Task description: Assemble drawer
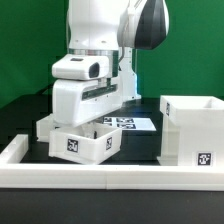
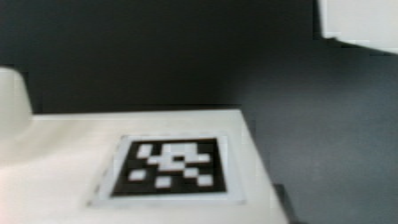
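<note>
A small open white drawer box [image 1: 84, 141] with a marker tag on its front lies low in the exterior view's left half. My gripper [image 1: 88, 120] hangs right over it, and its fingers are hidden behind the white hand and the box wall. A larger open white box [image 1: 194, 128], tagged near its lower corner, stands at the exterior view's right. The wrist view shows a flat white panel [image 2: 71, 150] with a black marker tag [image 2: 173, 167] very close. No fingers show clearly there, so I cannot tell whether they are open or shut.
The marker board [image 1: 128, 123] lies on the dark table behind the small box. A long white rail [image 1: 100, 177] runs along the front. A white corner [image 2: 361, 20] shows at the wrist view's edge over the dark table [image 2: 178, 50].
</note>
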{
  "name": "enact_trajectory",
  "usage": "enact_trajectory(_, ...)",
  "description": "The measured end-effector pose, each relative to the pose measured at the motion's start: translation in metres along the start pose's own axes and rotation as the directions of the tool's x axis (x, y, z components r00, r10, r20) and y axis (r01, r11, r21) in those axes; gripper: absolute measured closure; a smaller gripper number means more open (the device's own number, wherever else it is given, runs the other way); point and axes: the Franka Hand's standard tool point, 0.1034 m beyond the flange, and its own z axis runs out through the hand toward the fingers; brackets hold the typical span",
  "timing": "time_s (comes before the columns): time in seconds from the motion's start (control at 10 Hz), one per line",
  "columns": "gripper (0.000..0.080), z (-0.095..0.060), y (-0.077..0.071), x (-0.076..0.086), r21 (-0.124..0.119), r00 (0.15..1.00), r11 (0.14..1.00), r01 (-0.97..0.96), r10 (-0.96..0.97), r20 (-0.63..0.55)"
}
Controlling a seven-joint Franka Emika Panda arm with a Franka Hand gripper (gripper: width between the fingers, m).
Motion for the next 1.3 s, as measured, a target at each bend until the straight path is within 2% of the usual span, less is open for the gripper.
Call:
enact_trajectory(0.1, 0.0758, -0.001, 0.002, -0.001, -0.008, 0.999, 0.999, 0.032, -0.032, 0.001)
enact_trajectory(0.4, 0.0758, 0.001, 0.001, -0.005, -0.002, 0.972, 0.972, 0.234, -0.234, 0.022)
enact_trajectory(0.6, 0.0758, 0.002, -0.001, -0.001, 0.002, 0.946, 0.947, 0.322, -0.322, 0.030)
enact_trajectory(0.9, 0.0758, 0.003, -0.005, 0.011, 0.005, 0.933, 0.934, 0.358, -0.358, 0.025)
enact_trajectory(1.1, 0.0758, 0.006, -0.007, 0.026, 0.005, 0.936, 0.936, 0.351, -0.351, 0.017)
enact_trajectory(1.2, 0.0758, 0.006, -0.007, 0.035, -0.007, 0.946, 0.946, 0.323, -0.323, 0.013)
enact_trajectory(1.3, 0.0758, 0.004, -0.006, 0.043, -0.034, 0.953, 0.952, 0.304, -0.304, 0.009)
